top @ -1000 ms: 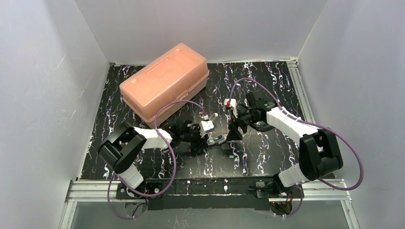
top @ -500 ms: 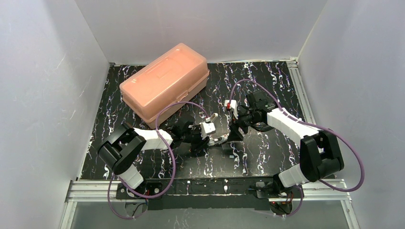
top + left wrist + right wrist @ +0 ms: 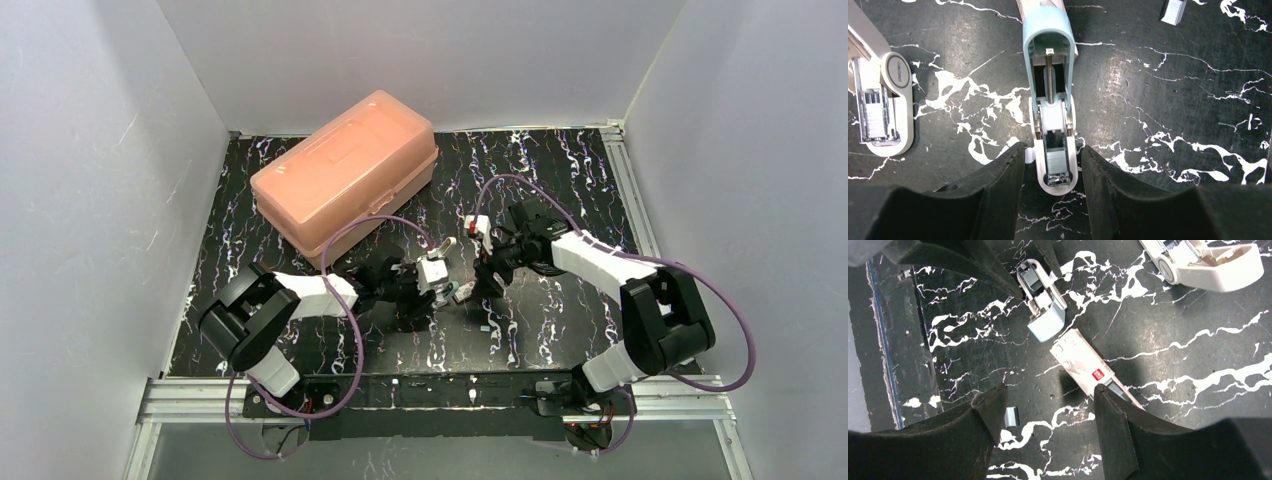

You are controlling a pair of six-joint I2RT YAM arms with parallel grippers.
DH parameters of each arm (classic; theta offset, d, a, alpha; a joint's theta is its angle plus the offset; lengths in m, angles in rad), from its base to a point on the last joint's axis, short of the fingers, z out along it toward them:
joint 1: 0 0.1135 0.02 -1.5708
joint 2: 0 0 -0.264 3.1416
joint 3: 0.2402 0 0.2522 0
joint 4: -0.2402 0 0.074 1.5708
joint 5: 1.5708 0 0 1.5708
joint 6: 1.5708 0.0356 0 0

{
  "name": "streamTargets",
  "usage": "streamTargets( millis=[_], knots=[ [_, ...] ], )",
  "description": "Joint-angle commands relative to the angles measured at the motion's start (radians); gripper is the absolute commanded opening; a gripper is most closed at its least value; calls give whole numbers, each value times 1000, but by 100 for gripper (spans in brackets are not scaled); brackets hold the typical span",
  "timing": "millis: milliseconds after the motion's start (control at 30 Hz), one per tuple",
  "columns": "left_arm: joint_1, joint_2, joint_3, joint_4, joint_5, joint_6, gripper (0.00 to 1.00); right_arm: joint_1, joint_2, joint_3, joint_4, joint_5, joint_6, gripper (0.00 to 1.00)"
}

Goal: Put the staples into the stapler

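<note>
The stapler (image 3: 885,100), pale tan and white, is laid hinged open on the table (image 3: 1173,125) with its silvery channel turned upward, presumably so that staples can be dropped in from above. It is touched by neither arm and lies just beside the left gripper (image 3: 1051,150). That gripper is set low over a teal-topped item (image 3: 1048,75), which appears to be a second small stapler folded open. Its jaws are parted and placed either side of the item's white base. Slivers of dark table are seen between them and the base, so nothing is judged to be clamped, though light contact cannot be ruled out. The right gripper (image 3: 1048,395) is held above the table with its jaws spread wide and nothing between them. A white box with a red label (image 3: 1083,360) is seen below it and is probably the staple supply.

A grey strip (image 3: 1118,390) at the box's end is cut off by the right finger, so its nature cannot be told. A small pale block (image 3: 1011,416) may be loose staples, but it is too small for this to be confirmed. Whether the stapler's channel is already filled cannot be made out. In the overhead view the centre is crowded by both wrists, and the small things are barely resolved there
</note>
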Motion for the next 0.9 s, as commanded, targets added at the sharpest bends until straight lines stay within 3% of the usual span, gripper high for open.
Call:
streamTargets(
  millis=[0, 200, 533, 867],
  knots=[
    [11, -52, -41, -35, 28, 5, 44, 37, 36, -3, 117, -5, 44, 70],
    [44, -76, -69, -24, 91, -1, 42, 95, 91, 17, 183, 16, 82, 65],
    [64, -63, -95, 11, 130, 17, 17, 142, 154, 80, 182, 9, 99, 42],
    [64, -18, -86, 63, 103, 31, 10, 181, 153, 76, 210, 2, 136, 32]
  ],
)
